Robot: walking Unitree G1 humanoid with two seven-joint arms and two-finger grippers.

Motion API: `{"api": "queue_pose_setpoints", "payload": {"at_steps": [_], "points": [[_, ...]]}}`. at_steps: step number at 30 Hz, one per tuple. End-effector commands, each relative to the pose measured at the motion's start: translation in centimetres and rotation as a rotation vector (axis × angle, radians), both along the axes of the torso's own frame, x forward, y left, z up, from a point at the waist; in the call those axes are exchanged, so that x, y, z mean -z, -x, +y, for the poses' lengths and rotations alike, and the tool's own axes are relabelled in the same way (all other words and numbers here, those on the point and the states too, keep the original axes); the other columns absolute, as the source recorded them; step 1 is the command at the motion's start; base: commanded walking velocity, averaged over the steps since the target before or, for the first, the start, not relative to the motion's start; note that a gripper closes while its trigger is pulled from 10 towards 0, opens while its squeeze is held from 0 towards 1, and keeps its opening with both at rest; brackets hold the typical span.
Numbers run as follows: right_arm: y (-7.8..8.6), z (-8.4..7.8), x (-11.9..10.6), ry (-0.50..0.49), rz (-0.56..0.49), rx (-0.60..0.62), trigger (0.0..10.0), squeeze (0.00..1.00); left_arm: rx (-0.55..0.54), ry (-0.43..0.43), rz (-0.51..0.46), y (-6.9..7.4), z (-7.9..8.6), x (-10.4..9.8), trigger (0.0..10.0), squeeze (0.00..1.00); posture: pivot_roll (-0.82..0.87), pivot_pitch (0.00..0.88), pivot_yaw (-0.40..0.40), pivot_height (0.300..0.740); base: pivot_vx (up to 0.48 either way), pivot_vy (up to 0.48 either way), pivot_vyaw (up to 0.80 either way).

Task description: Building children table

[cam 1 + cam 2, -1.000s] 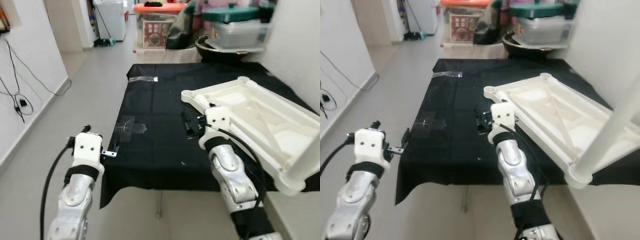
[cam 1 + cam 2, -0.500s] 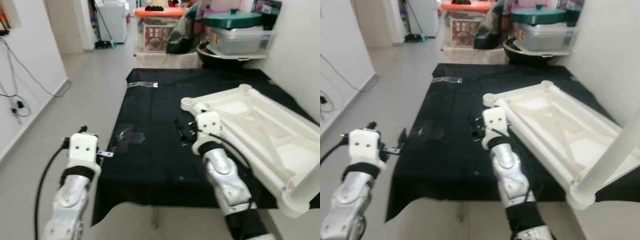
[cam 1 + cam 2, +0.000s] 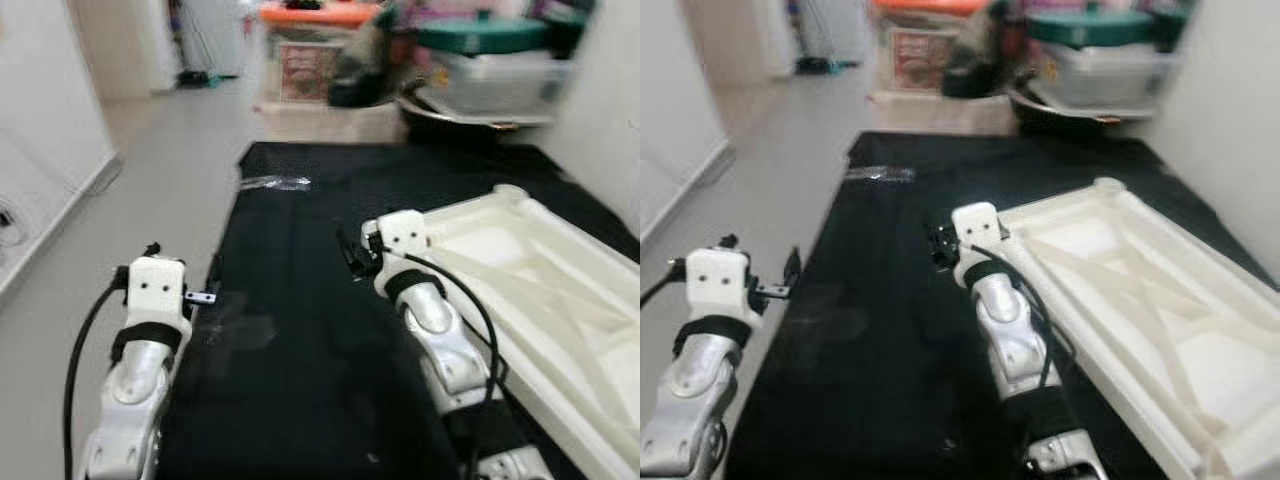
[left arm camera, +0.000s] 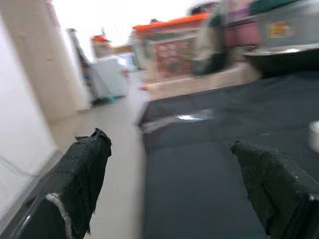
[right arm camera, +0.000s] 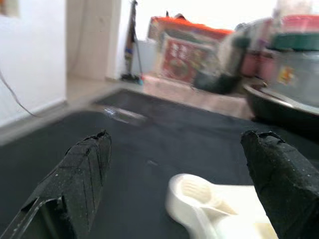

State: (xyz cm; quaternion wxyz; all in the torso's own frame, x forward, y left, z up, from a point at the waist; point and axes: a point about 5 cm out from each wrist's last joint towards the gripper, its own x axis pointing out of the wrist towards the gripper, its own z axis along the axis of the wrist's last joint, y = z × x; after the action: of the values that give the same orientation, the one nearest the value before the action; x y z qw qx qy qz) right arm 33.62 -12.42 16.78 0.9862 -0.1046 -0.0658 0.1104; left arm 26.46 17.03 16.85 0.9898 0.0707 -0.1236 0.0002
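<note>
With both the left pincer (image 4: 169, 189) and right pincer (image 5: 174, 184) spread apart and empty, bring the right one squarely onto the corner socket (image 5: 192, 191) of the upturned white tabletop (image 3: 540, 290) on the black surface (image 3: 300, 330) before closing.

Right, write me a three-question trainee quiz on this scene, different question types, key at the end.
1. True or false: the white children's table lies upside down on the black cloth.
2. Multiple choice: the right gripper is
A. shut on a table leg
B. open, empty, above the cloth near the table's round corner socket
C. resting on the floor
3. Fill in: the left gripper hangs open near the cloth's ____ edge.

Key: 1 true; 2 B; 3 left.
</note>
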Motion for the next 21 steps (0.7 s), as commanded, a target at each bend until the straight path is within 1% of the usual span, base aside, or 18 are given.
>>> {"api": "queue_pose_setpoints", "payload": {"at_steps": [1,2,4,6,7,8,9,10,12,13,14,15,16,17,20,21], "points": [[-0.3,0.0,0.2,0.012,0.029,-0.012,10.0,0.0,0.003,-0.001,0.005,0.1,0.1,0.1,10.0,0.0,0.08,0.0,-0.043,0.74,0.0,0.0,0.0],[-0.4,-0.2,0.4,0.036,0.049,-0.023,10.0,0.0,0.004,0.001,0.004,0.1,0.1,0.1,10.0,0.0,0.08,0.0,-0.043,0.74,0.0,0.0,0.0],[-0.4,-0.2,0.4,0.036,0.049,-0.023,10.0,0.0,0.004,0.001,0.004,0.1,0.1,0.1,10.0,0.0,0.08,0.0,-0.043,0.74,0.0,0.0,0.0],[-0.6,-0.6,1.3,0.103,0.132,-0.086,10.0,0.0,0.003,0.0,0.008,0.1,0.1,0.2,10.0,0.0,0.08,0.0,-0.044,0.74,0.0,0.0,0.0],[-0.6,-1.1,1.8,0.145,0.185,-0.12,10.0,0.0,0.004,-0.001,0.01,0.1,0.0,0.3,10.0,0.0,0.08,0.0,-0.046,0.74,0.0,0.0,0.0],[-0.6,-1.1,1.8,0.145,0.185,-0.12,10.0,0.0,0.004,-0.001,0.01,0.1,0.0,0.3,10.0,0.0,0.08,0.0,-0.046,0.74,0.0,0.0,0.0],[-0.6,-1.6,2.2,0.169,0.225,-0.142,10.0,0.0,0.006,-0.001,0.011,0.1,0.0,0.4,10.0,0.0,0.08,0.0,-0.046,0.74,0.0,0.0,0.0],[-0.6,-1.6,2.2,0.169,0.225,-0.142,10.0,0.0,0.006,-0.001,0.011,0.1,0.0,0.4,10.0,0.0,0.08,0.0,-0.046,0.74,0.0,0.0,0.0],[-0.5,-2.5,2.3,0.172,0.301,-0.18,10.0,0.0,0.007,-0.003,0.015,0.1,-0.1,0.5,10.0,0.0,0.08,0.0,-0.048,0.74,0.0,0.0,0.0],[-0.5,-3.2,2.1,0.184,0.313,-0.19,10.0,0.0,0.006,-0.005,0.018,0.1,0.0,0.6,10.0,0.0,0.07,0.0,-0.048,0.74,0.0,0.0,0.0],[-0.4,-4.2,1.6,0.204,0.327,-0.199,10.0,0.0,0.004,-0.008,0.023,0.2,0.1,0.7,10.0,0.0,0.07,0.0,-0.05,0.74,0.0,0.0,0.0],[-0.4,-4.2,1.6,0.204,0.327,-0.199,10.0,0.0,0.004,-0.008,0.023,0.2,0.1,0.7,10.0,0.0,0.07,0.0,-0.05,0.74,0.0,0.0,0.0],[-0.4,-4.8,1.4,0.215,0.339,-0.202,10.0,0.0,0.003,-0.009,0.026,0.2,0.1,0.8,10.0,0.0,0.07,0.0,-0.05,0.74,0.0,0.0,0.0],[-0.4,-4.8,1.4,0.215,0.339,-0.202,10.0,0.0,0.003,-0.009,0.026,0.2,0.1,0.8,10.0,0.0,0.07,0.0,-0.05,0.74,0.0,0.0,0.0],[-0.3,-6.6,1.2,0.239,0.374,-0.181,10.0,0.0,0.002,-0.011,0.033,0.3,-0.1,1.1,10.0,0.0,0.06,0.0,-0.052,0.74,0.0,0.0,0.0],[-0.3,-6.6,1.2,0.239,0.374,-0.181,10.0,0.0,0.002,-0.011,0.033,0.3,-0.1,1.1,10.0,0.0,0.06,0.0,-0.052,0.74,0.0,0.0,0.0]]}}
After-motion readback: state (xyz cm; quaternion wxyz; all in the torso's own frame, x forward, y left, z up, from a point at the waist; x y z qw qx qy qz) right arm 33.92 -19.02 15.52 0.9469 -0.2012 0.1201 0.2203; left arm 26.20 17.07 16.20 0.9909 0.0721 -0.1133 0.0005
